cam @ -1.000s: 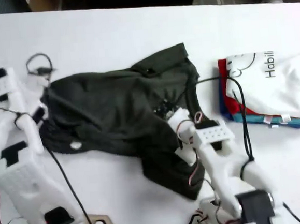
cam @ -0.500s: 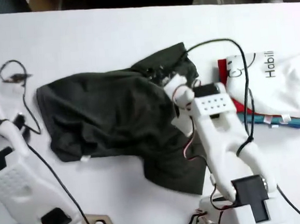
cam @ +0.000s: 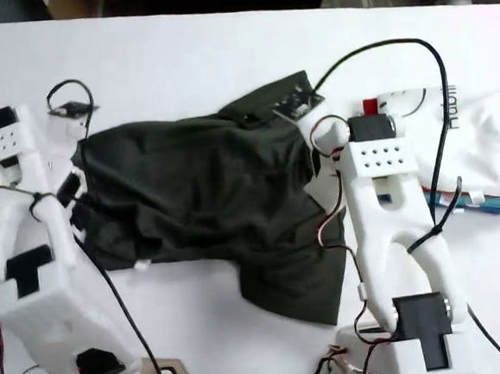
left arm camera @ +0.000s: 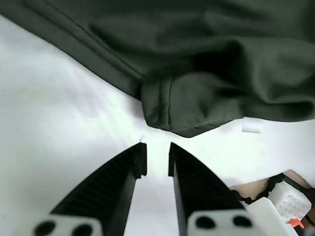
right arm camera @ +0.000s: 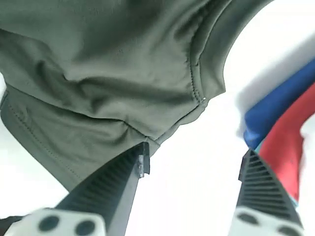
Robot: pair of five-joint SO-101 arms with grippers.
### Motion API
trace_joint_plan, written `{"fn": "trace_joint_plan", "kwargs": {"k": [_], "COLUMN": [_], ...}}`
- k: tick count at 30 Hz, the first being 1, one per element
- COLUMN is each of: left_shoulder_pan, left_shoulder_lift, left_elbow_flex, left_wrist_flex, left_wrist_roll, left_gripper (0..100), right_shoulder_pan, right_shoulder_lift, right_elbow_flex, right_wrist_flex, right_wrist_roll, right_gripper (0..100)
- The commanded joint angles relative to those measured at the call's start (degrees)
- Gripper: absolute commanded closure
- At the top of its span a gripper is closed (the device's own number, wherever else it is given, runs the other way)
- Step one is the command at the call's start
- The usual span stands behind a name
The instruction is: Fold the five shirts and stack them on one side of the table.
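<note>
One dark green shirt [cam: 198,182] lies rumpled mid-way across the table [cam: 179,54], left of a stack of folded shirts [cam: 480,143]. The left gripper [left arm camera: 156,160], narrowly parted and empty, hovers beside its left hem. The right gripper [right arm camera: 195,162], spread wide, is at its right edge.

A robotics lab bench: white table [cam: 221,42], printed arm [cam: 391,219], loose cables [cam: 394,41].

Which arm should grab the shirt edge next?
Likely right: the right gripper has jaws wide open at the dark green fabric shirt; the left gripper is barely open, short of it.
</note>
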Motion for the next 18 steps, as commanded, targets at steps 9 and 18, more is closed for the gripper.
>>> {"fn": "trace_joint_plan", "kwargs": {"k": [9,18], "left_shoulder_pan": [1.9,5.0], "left_shoulder_lift": [-4.9,-4.5], "left_elbow_flex": [22.3,23.8], "left_wrist_flex": [-17.7,-21.8], "left_wrist_roll": [-1.1,-2.7], "left_gripper": [90,83], "right_shoulder_pan": [0.5,0.4], "right_shoulder_lift": [-0.1,-0.1], "right_elbow_flex": [-2.8,-2.8], "right_wrist_flex": [3.8,3.8], "right_wrist_roll": [-2.0,-2.0], "right_gripper": [70.3,70.3]}}
